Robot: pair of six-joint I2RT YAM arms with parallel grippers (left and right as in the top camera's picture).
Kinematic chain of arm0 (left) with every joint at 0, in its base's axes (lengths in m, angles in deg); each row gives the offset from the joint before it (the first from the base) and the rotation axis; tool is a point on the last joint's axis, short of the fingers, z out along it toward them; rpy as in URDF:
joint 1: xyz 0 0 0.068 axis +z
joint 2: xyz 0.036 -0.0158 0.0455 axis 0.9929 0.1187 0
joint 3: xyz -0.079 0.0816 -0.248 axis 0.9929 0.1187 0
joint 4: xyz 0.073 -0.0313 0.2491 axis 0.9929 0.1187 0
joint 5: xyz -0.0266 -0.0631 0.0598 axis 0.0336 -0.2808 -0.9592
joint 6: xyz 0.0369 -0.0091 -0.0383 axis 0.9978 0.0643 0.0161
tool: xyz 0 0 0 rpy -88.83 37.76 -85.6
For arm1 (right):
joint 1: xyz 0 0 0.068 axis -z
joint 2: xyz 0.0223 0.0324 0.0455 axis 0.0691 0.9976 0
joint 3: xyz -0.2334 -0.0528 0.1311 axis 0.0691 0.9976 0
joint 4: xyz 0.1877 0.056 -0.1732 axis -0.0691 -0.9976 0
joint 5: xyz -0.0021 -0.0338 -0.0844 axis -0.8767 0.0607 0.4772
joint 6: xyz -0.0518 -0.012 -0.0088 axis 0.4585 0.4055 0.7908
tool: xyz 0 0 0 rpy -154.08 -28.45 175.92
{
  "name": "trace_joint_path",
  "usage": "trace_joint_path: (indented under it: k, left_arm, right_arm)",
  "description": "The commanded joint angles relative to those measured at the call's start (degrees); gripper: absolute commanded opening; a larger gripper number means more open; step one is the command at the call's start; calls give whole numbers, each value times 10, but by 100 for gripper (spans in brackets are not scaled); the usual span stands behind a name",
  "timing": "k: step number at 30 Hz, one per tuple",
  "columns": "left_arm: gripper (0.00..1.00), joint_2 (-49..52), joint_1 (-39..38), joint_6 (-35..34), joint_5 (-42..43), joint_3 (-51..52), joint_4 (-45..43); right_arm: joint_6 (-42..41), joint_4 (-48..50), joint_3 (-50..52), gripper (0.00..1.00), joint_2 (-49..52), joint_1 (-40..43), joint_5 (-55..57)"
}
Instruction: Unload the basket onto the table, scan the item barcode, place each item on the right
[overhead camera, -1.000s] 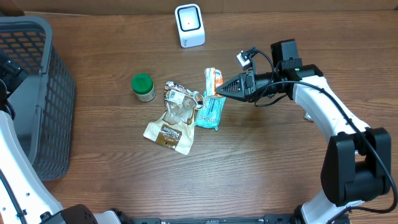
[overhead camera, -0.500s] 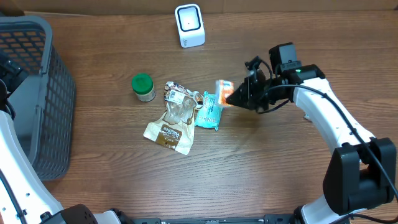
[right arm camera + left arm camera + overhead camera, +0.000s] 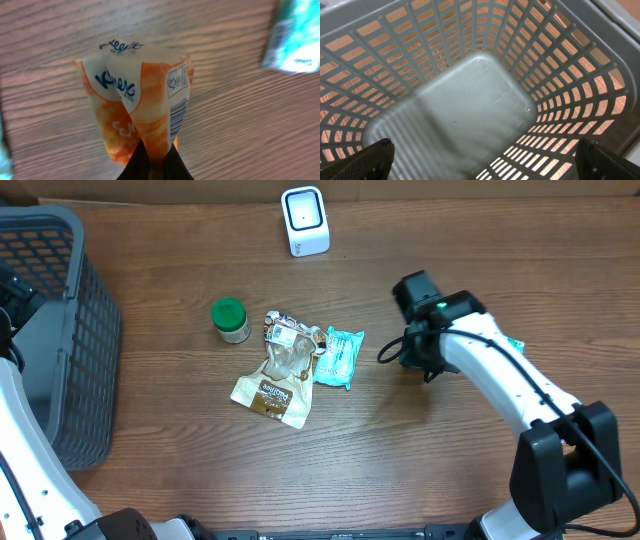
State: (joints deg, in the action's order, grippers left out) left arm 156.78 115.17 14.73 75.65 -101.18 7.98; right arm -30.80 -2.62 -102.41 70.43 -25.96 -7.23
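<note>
My right gripper (image 3: 152,161) is pinched tight on the bottom edge of the orange tissue pack (image 3: 140,110), holding it clear of the table (image 3: 45,35). From overhead my forearm hides the pack, so I can only guess it hangs somewhere under the wrist, well apart from the white scanner (image 3: 305,220) at the far edge. My left gripper (image 3: 487,162) hangs over the grey basket (image 3: 470,100) with its jaws spread wide and nothing between them. My worry is the hold: I have only a thin fold of soft wrapper, so a quick swing towards the scanner could let the pack twist or slide out. The barcode (image 3: 176,117) sits on the side panel and bends round a crease, so it may not read if I present it at an angle or leave it crumpled. Blue lettering across the top reads as Kleenex (image 3: 117,85), broken by the fold. The teal pack (image 3: 295,37) nearby carries print too blurred to read.
</note>
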Motion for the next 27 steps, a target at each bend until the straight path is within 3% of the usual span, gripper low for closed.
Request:
trace_joint_path:
  k: [1, 9, 15, 18, 19, 24, 25, 26, 27]
  left_arm:
    - [100, 2, 2, -12, 2, -11, -2]
    - [100, 2, 2, -12, 2, -11, -2]
    - [100, 2, 2, -12, 2, -11, -2]
    - [100, 2, 2, -12, 2, -11, -2]
    - [100, 2, 2, -12, 2, -11, -2]
    - [99, 2, 2, -12, 2, -11, -2]
    - [100, 2, 2, -12, 2, -11, -2]
    - [100, 2, 2, -12, 2, -11, -2]
    - [100, 2, 2, -12, 2, -11, -2]
  right_arm:
    - [-23, -3, -26, 4, 20, -13, 103]
    - [-23, -18, -35, 4, 119, -24, 140]
    - [-9, -30, -53, 5, 130, -52, 135]
    - [47, -33, -60, 22, 130, -86, 96]
    - [59, -33, -61, 34, 130, -105, 84]
    - [59, -27, -61, 63, 130, -179, 83]
    - [59, -24, -61, 79, 130, -203, 82]
    - [59, -21, -61, 87, 130, -215, 81]
    - [59, -19, -61, 87, 130, -218, 77]
